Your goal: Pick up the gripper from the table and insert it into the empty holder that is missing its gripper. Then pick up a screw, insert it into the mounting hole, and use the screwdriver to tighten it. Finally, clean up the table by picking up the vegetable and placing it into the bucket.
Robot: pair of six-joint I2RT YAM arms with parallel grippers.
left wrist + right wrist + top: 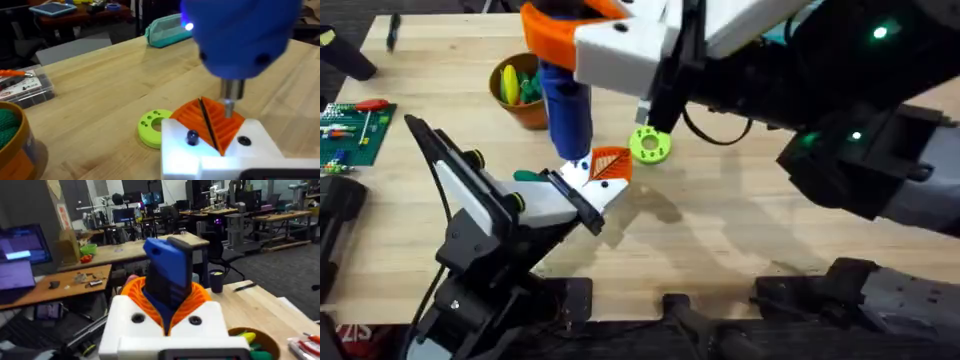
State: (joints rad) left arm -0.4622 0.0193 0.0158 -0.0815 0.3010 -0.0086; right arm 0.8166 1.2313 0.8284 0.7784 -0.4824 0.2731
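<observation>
OK, I've got two claws here. My right claw is clenched on the screwdriver. The white fingers w/ orange ribbed pads squeeze it from both sides. It stands straight up & down, a bit left of the middle of the overhead pic, w/ a big orange bracket round its top. Its thin metal tip points down at the gripper, the little orange wedge. In the left wrist pic the tip meets the wedge near its right edge. I can't tell if it pushes on a screw.

The wedge sits in a white holder at the end of my left claw, about the middle of the overhead pic. A dark line runs down the wedge. My left claw is clenched.

The bucket is at the upper left of the overhead pic, just behind the screwdriver. Yellow & green veg lie inside it.

A lime green ring disc lies flat on the table, just right of the wedge but not touching it. A green board w/ a red-handled tool is at the far left edge.
</observation>
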